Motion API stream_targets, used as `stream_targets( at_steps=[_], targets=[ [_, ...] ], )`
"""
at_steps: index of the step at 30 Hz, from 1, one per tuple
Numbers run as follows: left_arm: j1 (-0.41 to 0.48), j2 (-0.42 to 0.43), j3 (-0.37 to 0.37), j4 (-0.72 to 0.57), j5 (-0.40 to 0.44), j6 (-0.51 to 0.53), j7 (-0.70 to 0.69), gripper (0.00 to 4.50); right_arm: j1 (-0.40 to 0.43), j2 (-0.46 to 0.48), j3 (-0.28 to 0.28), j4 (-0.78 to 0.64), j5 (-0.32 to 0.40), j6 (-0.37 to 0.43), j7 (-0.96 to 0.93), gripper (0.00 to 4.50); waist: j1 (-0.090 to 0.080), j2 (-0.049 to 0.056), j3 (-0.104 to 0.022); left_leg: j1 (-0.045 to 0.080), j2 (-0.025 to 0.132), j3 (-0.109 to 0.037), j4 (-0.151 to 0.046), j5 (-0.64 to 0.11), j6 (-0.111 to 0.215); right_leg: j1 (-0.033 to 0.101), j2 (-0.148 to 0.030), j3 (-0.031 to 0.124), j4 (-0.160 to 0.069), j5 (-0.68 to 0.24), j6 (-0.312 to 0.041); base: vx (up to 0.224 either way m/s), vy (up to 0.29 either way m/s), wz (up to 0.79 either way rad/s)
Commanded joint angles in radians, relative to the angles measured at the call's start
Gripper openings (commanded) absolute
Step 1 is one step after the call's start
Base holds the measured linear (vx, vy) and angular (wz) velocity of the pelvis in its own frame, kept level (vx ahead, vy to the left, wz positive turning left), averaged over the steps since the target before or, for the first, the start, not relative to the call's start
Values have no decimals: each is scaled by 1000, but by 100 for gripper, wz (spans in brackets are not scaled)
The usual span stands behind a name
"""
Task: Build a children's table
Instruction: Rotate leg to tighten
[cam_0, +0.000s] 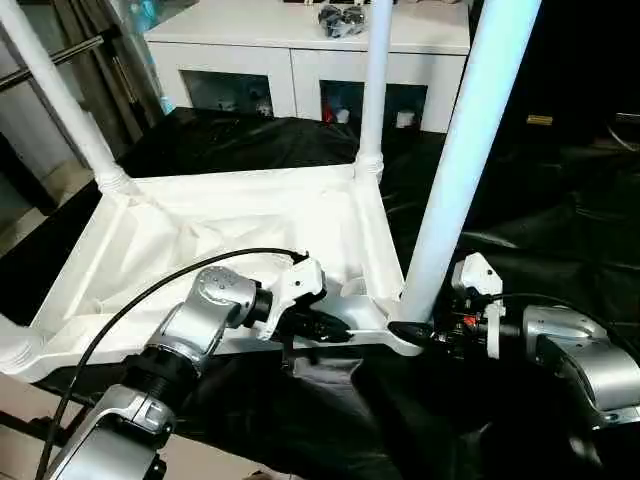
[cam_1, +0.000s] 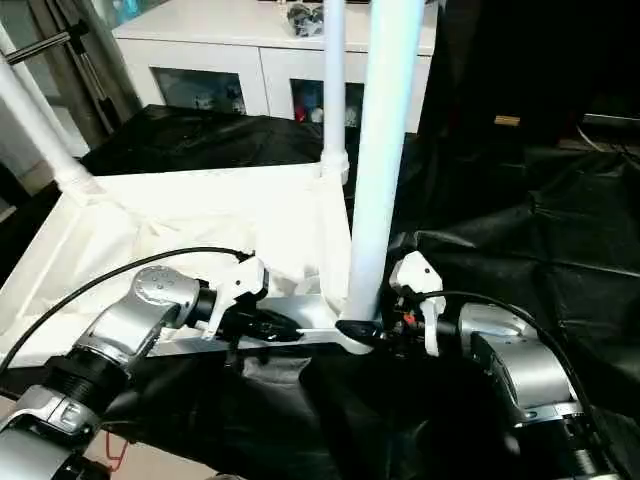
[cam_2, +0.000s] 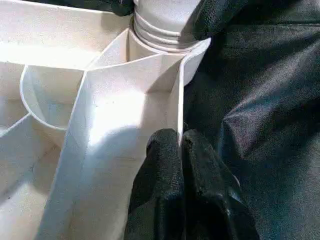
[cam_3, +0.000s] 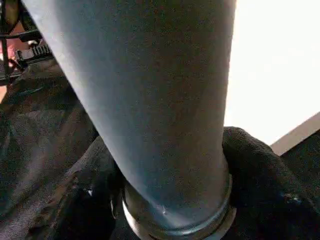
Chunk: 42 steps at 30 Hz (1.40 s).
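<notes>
The white tabletop (cam_0: 200, 230) lies underside up on a black cloth, its ribs showing. Four white legs stand in its corner sockets: one at the far left (cam_0: 60, 100), one at the far right (cam_0: 375, 90), one at the near left, mostly out of view, and a thick near-right leg (cam_0: 460, 170). My left gripper (cam_0: 340, 328) is shut on the thin rim wall of the tabletop's near edge, with its fingers (cam_2: 165, 170) pinching that wall close to the near-right socket. From the right, my right gripper (cam_0: 415, 330) hugs the base of the near-right leg (cam_3: 150, 100), one black finger (cam_3: 265, 175) on each side of it.
A white cabinet (cam_0: 300, 50) with glass doors stands behind the tabletop. Black cloth (cam_0: 540, 230) covers the floor around and to the right. Metal bars (cam_0: 60, 55) lean at the far left. A black cable (cam_0: 150, 290) loops over my left forearm.
</notes>
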Motion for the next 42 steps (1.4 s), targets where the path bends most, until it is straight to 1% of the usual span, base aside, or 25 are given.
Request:
stream_targets(
  at_steps=[1,3,4,6,7,8,9,10,11,12,13,14,19,20,23,25,28,31,32,35,36,37,38,39,42],
  targets=[
    [-26,-20,5,-10,-6,-20,38,0,18,28,68,-46,31,15,60,264,-1,-16,-56,8,37,-8,-66,-160,83,44,-52,36,-62,-117,-264,0,0,0],
    [-31,-40,15,-4,7,-3,103,0,29,57,63,-47,23,17,5,263,0,-21,-56,9,37,-8,-66,-164,81,43,-52,36,-63,-127,-261,0,0,0],
    [-33,-47,19,-3,11,2,121,0,30,67,60,-45,20,16,-14,261,2,-19,-55,9,37,-8,-67,-168,77,42,-53,37,-65,-142,-258,0,0,0],
    [-38,-59,25,-1,12,10,144,0,28,85,55,-32,6,6,-52,261,1,-22,-53,10,36,-8,-69,-177,67,41,-53,37,-68,-171,-249,0,0,0],
    [-43,-70,31,2,11,20,164,0,25,101,51,-15,-9,-7,-88,261,1,-23,-52,11,36,-8,-71,-192,59,40,-53,37,-71,-205,-238,0,0,0],
    [-54,-102,40,7,14,40,216,0,7,163,31,52,-56,-29,-223,261,0,-22,-50,12,35,-8,-72,-202,55,39,-54,38,-74,-225,-234,0,0,0],
    [-54,-102,40,7,14,40,216,0,7,163,31,52,-56,-29,-223,261,-4,-19,-48,14,33,-8,-75,-221,37,33,-54,37,-77,-265,-227,0,0,0],
    [-67,-143,45,8,21,71,279,0,-23,243,3,123,-97,-42,-386,260,-10,-22,-47,12,33,-12,-80,-239,20,37,-56,36,-80,-301,-211,0,0,0],
    [-73,-162,44,10,28,84,308,0,-36,283,-9,144,-108,-40,-457,260,-21,-19,-45,13,31,-13,-82,-256,3,32,-54,36,-82,-321,-205,0,0,0],
    [-77,-174,43,11,33,92,327,0,-44,309,-16,155,-114,-37,-500,259,-27,-20,-45,12,30,-15,-84,-265,-2,34,-53,34,-83,-335,-198,0,0,0],
    [-80,-184,42,15,38,94,344,0,-52,335,-22,163,-119,-24,-542,259,-31,-20,-47,10,28,-17,-84,-258,-3,39,-53,33,-83,-332,-186,0,0,0],
    [-84,-201,38,27,46,96,370,0,-60,366,-25,174,-128,-14,-592,259,-36,-16,-45,11,28,-16,-84,-262,0,34,-51,36,-86,-320,-185,0,0,0],
    [-87,-233,31,44,62,103,410,0,-67,415,-18,191,-146,-24,-651,259,-38,-18,-52,6,26,-12,-77,-206,30,40,-50,36,-80,-213,-205,0,0,0],
    [-85,-242,26,37,63,107,411,0,-67,433,-23,196,-135,-28,-643,315,-37,-21,-52,5,26,-12,-75,-199,39,41,-50,36,-79,-202,-208,0,0,0],
    [-78,-243,23,24,63,109,402,0,-70,440,-31,195,-122,-25,-627,336,-37,-15,-50,7,28,-13,-79,-216,41,40,-50,36,-80,-223,-209,0,0,0],
    [-68,-225,16,8,61,101,374,0,-76,413,-17,192,-137,-43,-607,352,-37,-13,-49,9,29,-14,-81,-243,33,38,-50,36,-82,-248,-204,0,0,0],
    [-56,-189,5,-13,51,86,317,0,-73,354,6,166,-140,-58,-529,363,-38,-18,-50,8,29,-14,-81,-244,30,40,-49,37,-81,-231,-204,0,0,0],
    [-50,-158,-3,-21,46,63,262,0,-61,297,17,125,-118,-61,-424,363,-36,-19,-54,5,28,-11,-73,-192,58,44,-49,38,-73,-141,-225,0,0,0],
    [-47,-134,-8,-24,40,46,216,0,-49,245,24,88,-95,-63,-333,363,-33,-21,-57,2,28,-12,-68,-162,74,51,-50,37,-67,-91,-236,0,0,0],
    [-38,-93,-16,-34,27,17,136,0,-23,149,39,33,-51,-41,-173,363,-22,-17,-59,4,32,-10,-62,-124,113,50,-49,35,-58,-18,-266,0,0,0],
    [-36,-84,-17,-38,25,14,124,0,-16,123,47,20,-43,-36,-131,363,-18,-17,-59,5,33,-10,-62,-125,116,49,-48,35,-57,-15,-269,0,0,0],
    [-35,-76,-16,-41,23,15,114,0,-8,95,55,6,-33,-25,-87,363,-10,-10,-59,8,36,-9,-62,-131,118,47,-50,34,-56,-21,-275,0,0,0],
    [-35,-71,-16,-43,21,17,109,0,-4,77,61,-2,-25,-18,-60,363,-5,-13,-57,10,38,-7,-63,-147,115,46,-49,35,-58,-38,-278,0,0,0],
    [-34,-62,-19,-47,19,14,94,0,-3,60,65,-6,-18,-14,-37,363,-2,-13,-57,11,40,-7,-64,-154,112,44,-50,36,-58,-48,-279,0,0,0],
    [-23,-38,-24,-71,4,13,44,0,-3,30,64,-18,2,7,20,363,9,-17,-55,9,40,-7,-66,-173,97,46,-52,36,-59,-98,-271,0,0,0]
  ],
)
